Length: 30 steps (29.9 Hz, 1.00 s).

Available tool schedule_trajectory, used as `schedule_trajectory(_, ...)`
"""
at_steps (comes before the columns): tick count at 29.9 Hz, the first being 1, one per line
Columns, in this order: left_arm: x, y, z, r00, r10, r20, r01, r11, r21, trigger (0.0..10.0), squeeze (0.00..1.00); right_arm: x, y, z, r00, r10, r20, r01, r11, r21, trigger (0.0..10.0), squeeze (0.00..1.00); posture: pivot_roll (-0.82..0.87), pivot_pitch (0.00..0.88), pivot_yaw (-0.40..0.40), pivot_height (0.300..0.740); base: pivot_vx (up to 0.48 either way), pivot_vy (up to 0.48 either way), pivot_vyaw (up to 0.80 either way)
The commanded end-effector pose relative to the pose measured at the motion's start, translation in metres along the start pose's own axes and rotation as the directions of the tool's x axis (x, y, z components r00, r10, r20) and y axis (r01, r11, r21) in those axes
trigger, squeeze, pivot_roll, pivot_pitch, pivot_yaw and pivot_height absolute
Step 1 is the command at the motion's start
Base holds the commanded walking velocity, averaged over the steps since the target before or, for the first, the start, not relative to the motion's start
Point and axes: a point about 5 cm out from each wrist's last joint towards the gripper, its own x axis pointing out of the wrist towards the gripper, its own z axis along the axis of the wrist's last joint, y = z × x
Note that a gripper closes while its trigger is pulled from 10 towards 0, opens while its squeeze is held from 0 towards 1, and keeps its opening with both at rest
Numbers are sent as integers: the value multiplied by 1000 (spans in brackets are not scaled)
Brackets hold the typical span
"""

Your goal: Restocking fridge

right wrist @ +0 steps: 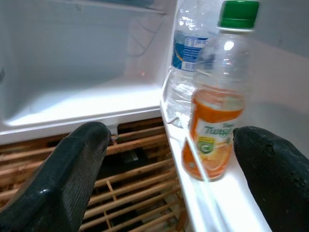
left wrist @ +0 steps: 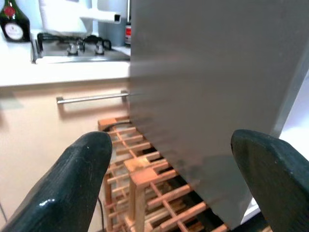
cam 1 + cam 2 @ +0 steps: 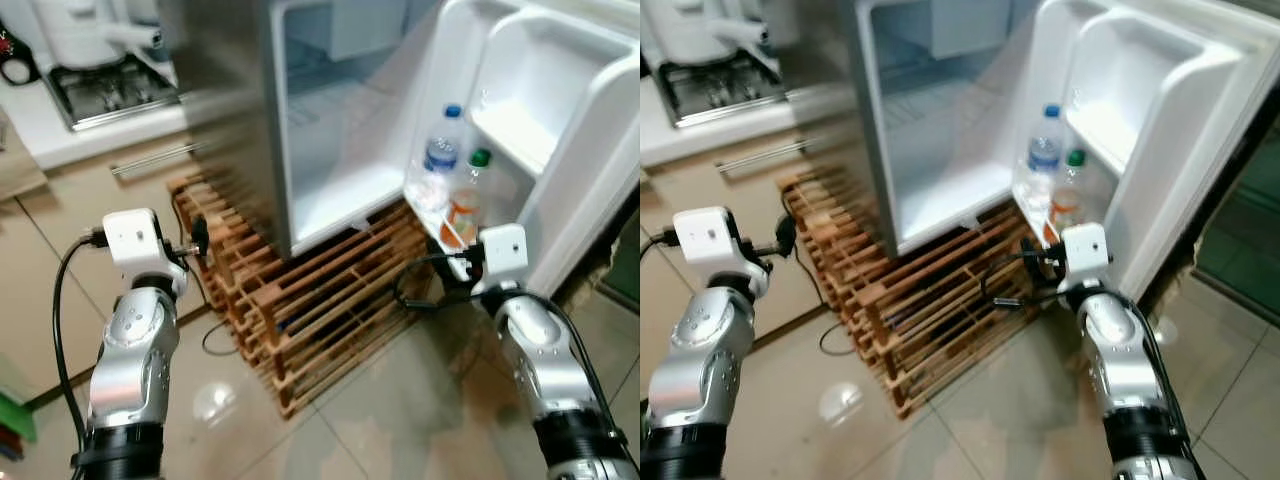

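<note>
Orange juice bottle (image 1: 212, 111) stands on the fridge door shelf (image 1: 217, 203), just beyond the right jaws, spread wide and empty.

Two bottles: one water bottle (image 3: 441, 148), one orange-labelled bottle (image 3: 466, 205); one fridge (image 3: 330, 130).

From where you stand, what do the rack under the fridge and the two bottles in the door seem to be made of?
The rack looks like bare, unvarnished wood: pale orange slats with visible joints. The green-capped bottle and the blue-capped bottle look like clear thin plastic, see-through with glossy highlights; glass is unlikely but cannot be excluded. Both stand on the door shelf, apparently smooth white moulded plastic.
</note>
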Motion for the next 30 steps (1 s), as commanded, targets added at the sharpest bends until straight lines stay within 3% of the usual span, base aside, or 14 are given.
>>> schedule_trajectory(1, -2, 9, -5, 999, 41, -28, -41, 999, 4, 10000, 0, -2, -3, 4, 1000, -4, 16, 4, 1000, 3, 10000, 0, -101, 0, 51, 740, 0, 0, 0)
schedule_trajectory(5, -1, 6, -7, 999, 27, -34, -27, 1000, 5, 10000, 0, -9, -32, -2, 994, -106, -22, 104, 993, -52, 10000, 0, -105, 0, 57, 740, 0, 0, 0)
schedule_trajectory(6, -1, 6, -7, 999, 27, -34, -27, 1000, 5, 10000, 0, -9, -32, -2, 994, -106, -22, 104, 993, -52, 10000, 0, -105, 0, 57, 740, 0, 0, 0)
schedule_trajectory(7, 0, 5, -7, 999, 27, -36, -27, 1000, 6, 10000, 0, -10, -57, -1, 964, -265, -27, 258, 954, -154, 10000, 0, -106, 0, 60, 740, 0, 0, 0)
schedule_trajectory(9, 1, 5, -7, 999, 26, -38, -26, 1000, 7, 10000, 0, -12, -76, 3, 914, -405, -12, 392, 890, -233, 10000, 0, -105, 0, 60, 740, 0, 0, 0)
schedule_trajectory(12, 2, 5, -5, 999, 30, -35, -30, 1000, 6, 10000, 0, -11, -80, 12, 904, -427, 34, 421, 873, -244, 10000, 0, -104, 0, 60, 740, 0, 0, 0)
schedule_trajectory(17, 3, 6, -5, 999, 29, -33, -29, 1000, 9, 10000, 0, -4, -57, 12, 956, -291, 36, 293, 944, -153, 10000, 0, -100, 0, 58, 740, 0, 0, 0)
schedule_trajectory(18, 3, 6, -5, 999, 26, -33, -26, 1000, 8, 10000, 0, -1, -43, 12, 980, -196, 39, 199, 976, -94, 10000, 0, -100, 0, 59, 740, 0, 0, 0)
schedule_trajectory(20, 4, 6, -5, 999, 26, -33, -25, 1000, 12, 10000, 0, 1, -26, 12, 995, -85, 48, 86, 996, -39, 10000, 0, -100, 0, 59, 740, 0, 0, 0)
schedule_trajectory(21, 4, 6, -5, 999, 26, -33, -25, 1000, 12, 10000, 0, 1, -26, 12, 995, -85, 48, 86, 996, -39, 10000, 0, -100, 0, 59, 740, 0, 0, 0)
schedule_trajectory(25, 4, 2, -7, 999, -1, -39, 3, 999, 36, 10000, 0, -1, 15, 11, 990, 133, 37, -135, 988, 76, 10000, 0, -104, 0, 63, 740, 0, 0, 0)
schedule_trajectory(26, 4, 2, -7, 999, -1, -39, 3, 999, 36, 10000, 0, -1, 15, 11, 990, 133, 37, -135, 988, 76, 10000, 0, -104, 0, 63, 740, 0, 0, 0)
schedule_trajectory(28, 2, -5, -9, 996, -82, -25, 83, 994, 72, 10000, 0, 3, 27, 11, 988, 148, 45, -153, 975, 162, 10000, 0, -105, 0, 64, 740, 0, 0, 297)
schedule_trajectory(30, 0, -6, -14, 993, -112, -31, 115, 988, 105, 10000, 0, 8, 36, 10, 988, 148, 42, -153, 973, 175, 10000, 0, -100, 0, 56, 740, 0, 0, 719)
